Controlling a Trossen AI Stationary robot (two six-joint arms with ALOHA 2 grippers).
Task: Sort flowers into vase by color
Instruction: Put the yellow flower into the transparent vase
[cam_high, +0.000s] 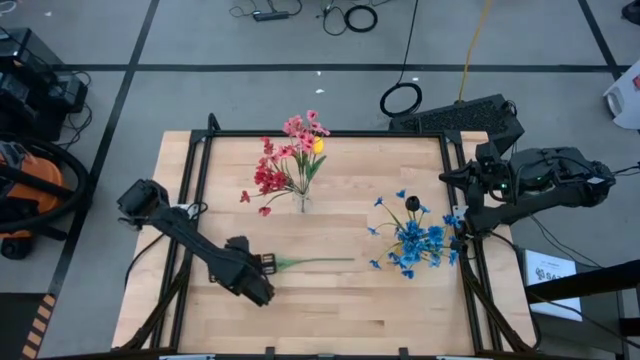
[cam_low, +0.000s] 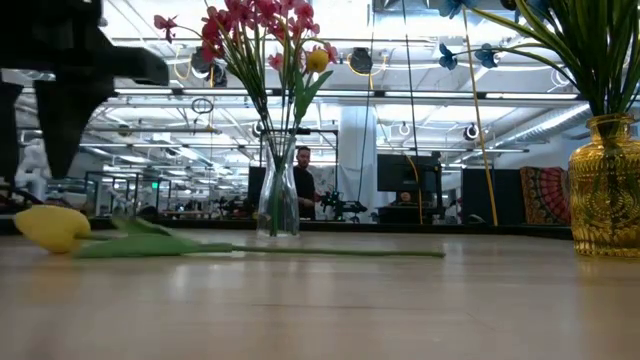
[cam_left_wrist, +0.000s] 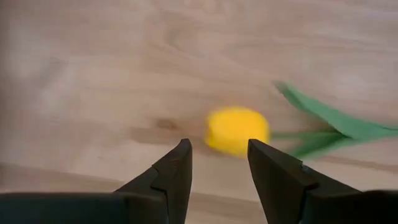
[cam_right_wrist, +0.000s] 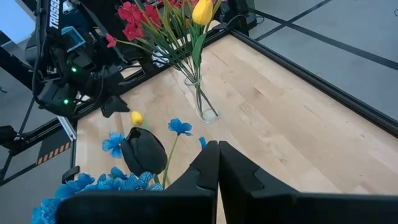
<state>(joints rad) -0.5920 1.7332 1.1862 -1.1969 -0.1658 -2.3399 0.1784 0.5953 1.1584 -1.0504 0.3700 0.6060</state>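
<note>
L gripper (cam_high: 268, 262) sits low over the table (cam_high: 340, 310) near the front-left, fingers (cam_left_wrist: 176, 167) parted w/ a moderate gap and nothing between them. The yellow bud (cam_left_wrist: 237, 129) lies on the wood just ahead of the tips, not touching either one. Its green stem (cam_high: 315, 262) runs flat along the table away from the gripper toward the middle; in the low view the bud (cam_low: 52, 227) rests at the left w/ stem and leaves trailing right.

Clear vase (cam_high: 302, 201) stands upright at centre-back, holding red clusters (cam_high: 268, 178), pink sprays (cam_high: 303, 128) and one yellow bud (cam_high: 318, 145). Gold vase (cam_low: 604, 186) stands upright on the right side, holding blue clusters (cam_high: 415, 243) and a dark bud (cam_high: 412, 203) on a long stem.

R gripper (cam_right_wrist: 217, 163) hangs by the table's right edge, just beside the blue bunch, fingers pressed together, holding nothing. R wrist view shows the dark bud (cam_right_wrist: 143, 151) and blue blooms close in front, clear vase farther off.

A person (cam_low: 303, 180) stands in the room beyond the table.
</note>
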